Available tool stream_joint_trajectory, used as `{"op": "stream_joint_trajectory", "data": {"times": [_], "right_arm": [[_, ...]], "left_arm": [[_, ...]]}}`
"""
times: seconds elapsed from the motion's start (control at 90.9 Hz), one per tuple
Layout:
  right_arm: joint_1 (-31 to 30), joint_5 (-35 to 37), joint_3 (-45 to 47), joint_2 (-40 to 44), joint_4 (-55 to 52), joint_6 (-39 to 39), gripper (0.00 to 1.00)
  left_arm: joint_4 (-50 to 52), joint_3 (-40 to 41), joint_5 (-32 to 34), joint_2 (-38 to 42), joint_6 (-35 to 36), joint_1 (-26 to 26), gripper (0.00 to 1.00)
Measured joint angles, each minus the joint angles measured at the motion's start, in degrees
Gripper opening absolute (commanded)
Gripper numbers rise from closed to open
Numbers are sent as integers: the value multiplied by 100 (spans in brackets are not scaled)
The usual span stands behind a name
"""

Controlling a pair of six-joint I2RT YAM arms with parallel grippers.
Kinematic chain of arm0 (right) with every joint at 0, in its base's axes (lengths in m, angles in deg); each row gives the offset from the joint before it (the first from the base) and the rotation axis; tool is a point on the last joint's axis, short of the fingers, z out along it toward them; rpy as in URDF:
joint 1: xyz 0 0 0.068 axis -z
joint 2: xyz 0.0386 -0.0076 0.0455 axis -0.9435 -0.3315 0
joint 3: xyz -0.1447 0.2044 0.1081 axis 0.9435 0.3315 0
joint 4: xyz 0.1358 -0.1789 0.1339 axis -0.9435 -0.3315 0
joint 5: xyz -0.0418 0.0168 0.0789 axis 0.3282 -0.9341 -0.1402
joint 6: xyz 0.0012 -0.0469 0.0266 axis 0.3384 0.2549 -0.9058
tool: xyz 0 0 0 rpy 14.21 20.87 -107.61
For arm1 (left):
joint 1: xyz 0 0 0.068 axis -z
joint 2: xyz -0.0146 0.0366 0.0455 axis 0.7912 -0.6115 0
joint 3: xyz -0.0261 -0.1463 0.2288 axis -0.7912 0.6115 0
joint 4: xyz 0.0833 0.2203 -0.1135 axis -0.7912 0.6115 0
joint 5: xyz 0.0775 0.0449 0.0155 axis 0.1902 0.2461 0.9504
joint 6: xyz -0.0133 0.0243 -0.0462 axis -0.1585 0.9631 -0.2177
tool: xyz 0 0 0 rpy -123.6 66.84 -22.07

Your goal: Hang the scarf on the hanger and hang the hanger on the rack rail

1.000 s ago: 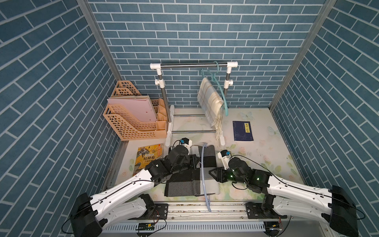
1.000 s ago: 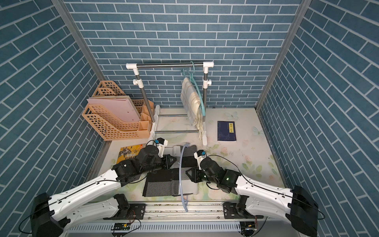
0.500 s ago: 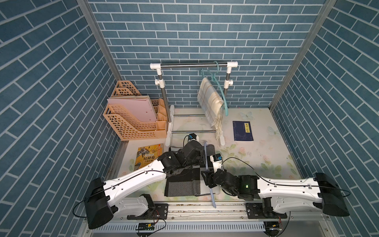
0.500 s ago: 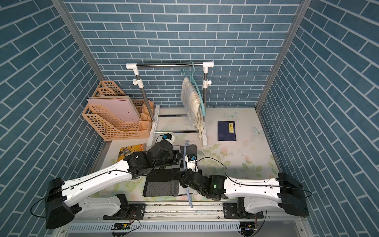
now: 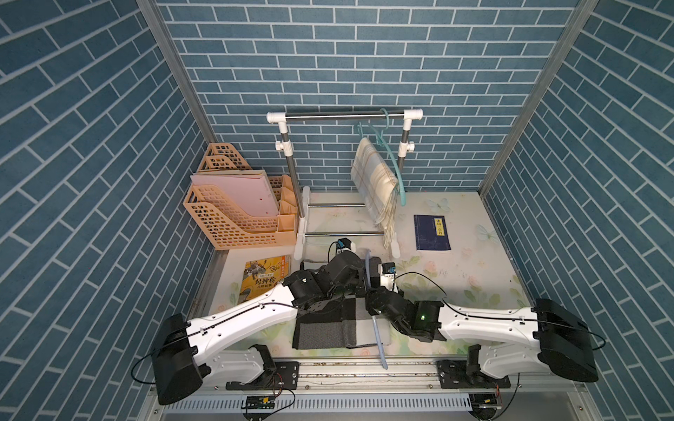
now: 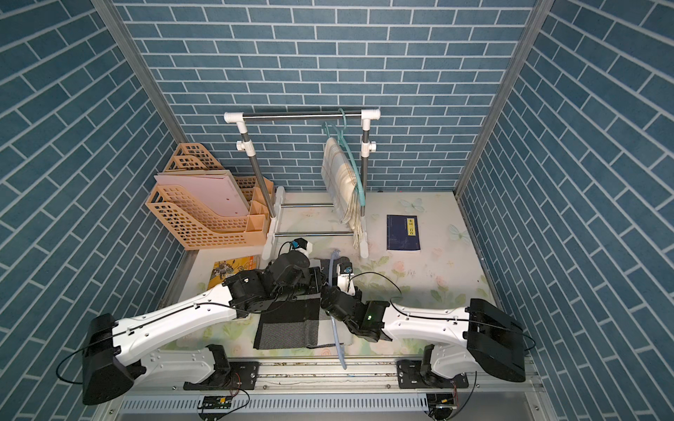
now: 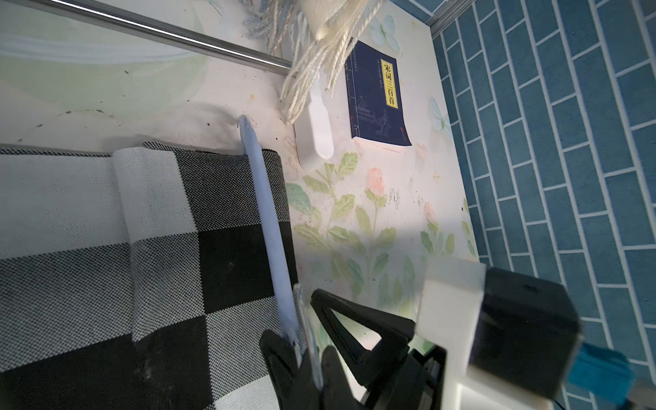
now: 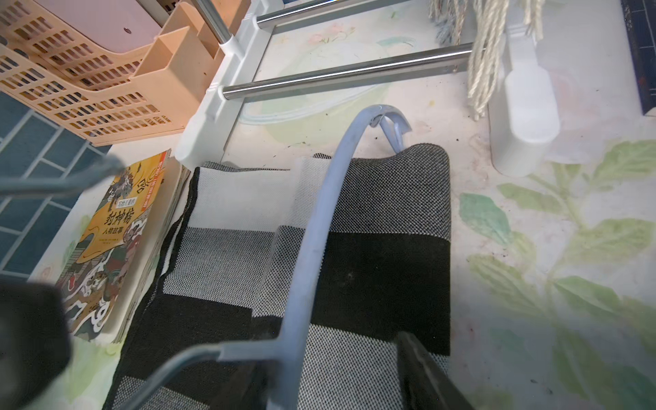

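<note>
A black, white and grey checked scarf (image 5: 321, 328) (image 6: 284, 328) lies flat at the table's front. A pale blue hanger (image 5: 379, 339) (image 6: 337, 339) lies along its right side. In the left wrist view my left gripper (image 7: 301, 340) is closed narrowly on the hanger's (image 7: 269, 227) arm, over the scarf (image 7: 71, 284). In the right wrist view my right gripper (image 8: 319, 351) stands open. The hanger (image 8: 319, 220) passes between its fingers, close to one of them, just above the scarf (image 8: 383, 269). In both top views the two wrists meet over the scarf's right half.
A clothes rack (image 5: 343, 116) stands at the back, with a cream scarf (image 5: 375, 182) on a teal hanger. Orange file trays (image 5: 237, 215) stand at the back left. A yellow book (image 5: 262, 280) lies left of the scarf. A dark blue book (image 5: 431, 232) lies at the back right.
Both arms have reached further in and met at the hanger, the right arm swinging left. The hanger's near end has shifted slightly to the right.
</note>
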Motion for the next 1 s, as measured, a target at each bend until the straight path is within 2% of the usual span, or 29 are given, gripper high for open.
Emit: {"op": "stream_joint_trajectory", "data": {"times": [0.132, 0.231, 0.297, 0.44, 0.616, 0.814, 1.001], "right_arm": [[197, -87, 39, 52, 0, 7, 53], [323, -186, 173, 188, 7, 7, 52], [396, -238, 245, 267, 0, 7, 52], [492, -345, 398, 520, -17, 4, 52], [737, -699, 782, 1014, 33, -11, 50], [1163, -1246, 1233, 1259, 142, -42, 46], [1314, -1519, 1252, 1285, 407, -37, 45]], "left_arm": [[-166, -2, -133, -2, 87, 9, 63], [-238, -2, -212, 0, 144, 13, 75], [-284, -4, -249, 0, 168, 15, 79], [-262, -81, -284, 0, 273, 15, 85], [-216, -61, -140, 225, 365, 17, 86], [-437, 1016, -15, 1180, 284, -214, 85], [-612, 2020, -85, 1314, 179, -608, 85]]}}
